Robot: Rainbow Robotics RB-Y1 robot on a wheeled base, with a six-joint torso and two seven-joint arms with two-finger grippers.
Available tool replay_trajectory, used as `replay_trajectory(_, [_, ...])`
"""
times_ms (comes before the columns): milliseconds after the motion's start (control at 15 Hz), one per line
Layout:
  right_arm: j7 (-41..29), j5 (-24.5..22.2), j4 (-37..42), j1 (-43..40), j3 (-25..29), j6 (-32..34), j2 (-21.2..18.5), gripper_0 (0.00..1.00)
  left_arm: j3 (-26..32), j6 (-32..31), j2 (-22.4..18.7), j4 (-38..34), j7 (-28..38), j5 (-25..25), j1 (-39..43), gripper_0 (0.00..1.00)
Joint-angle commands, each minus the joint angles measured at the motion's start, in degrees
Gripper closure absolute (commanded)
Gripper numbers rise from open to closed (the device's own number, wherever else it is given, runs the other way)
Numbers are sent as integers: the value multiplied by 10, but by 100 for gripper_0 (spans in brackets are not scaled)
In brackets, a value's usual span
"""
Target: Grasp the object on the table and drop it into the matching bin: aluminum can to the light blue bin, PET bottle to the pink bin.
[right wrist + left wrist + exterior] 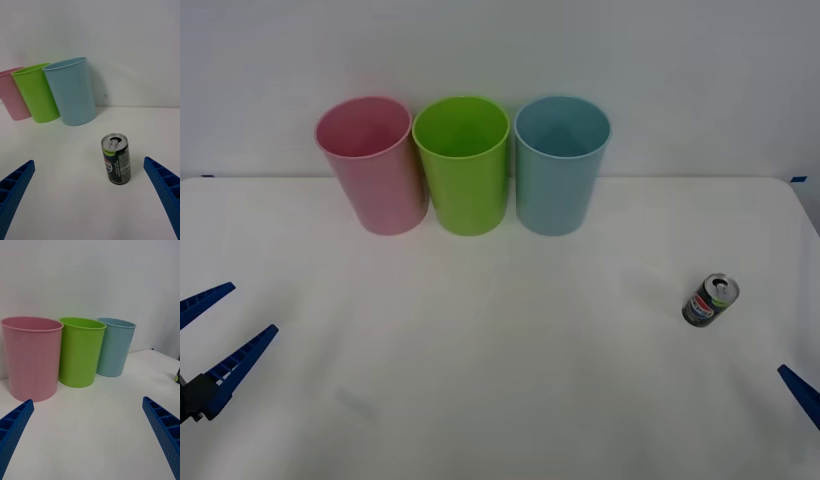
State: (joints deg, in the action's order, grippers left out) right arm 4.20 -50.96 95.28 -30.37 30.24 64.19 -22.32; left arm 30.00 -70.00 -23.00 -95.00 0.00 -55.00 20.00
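The right gripper [90,195] had its blue fingers [15,187] spread wide with nothing between them, low at the front view's 4 o'clock edge. Just ahead of that open span stood the aluminum can [116,159] — upright on the worktop [500,380], silver top up, touching neither finger. In the front view the can [710,299] sat at about 3 o'clock, well apart from the bins.

The left gripper [205,345] waited at 8 o'clock, fingers also spread and empty, facing the row of bins.

That row stood at 12 o'clock along the far side of the worktop: the pink bin [372,165], a green bin [463,165] and the light blue bin [560,165], set close side by side. The light blue one was nearest the can.

By my reading the task had barely begun — no grasp made, nothing visibly dropped in. Left to do: close on the can, lift it, carry it over the light blue bin and let go.
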Motion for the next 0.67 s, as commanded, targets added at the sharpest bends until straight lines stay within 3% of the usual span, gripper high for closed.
replay_trajectory(67, [17, 4, -21, 0, -7, -5, 0, 0, 0, 0, 0, 0, 0, 0, 0, 0])
replay_trajectory(400, [52, 9, -50, 8, -31, -29, 0, 0, 0, 0, 0, 0, 0, 0, 0, 0])
replay_trajectory(667, [122, 36, -50, 13, -72, -103, 0, 0, 0, 0, 0, 0, 0, 0, 0, 0])
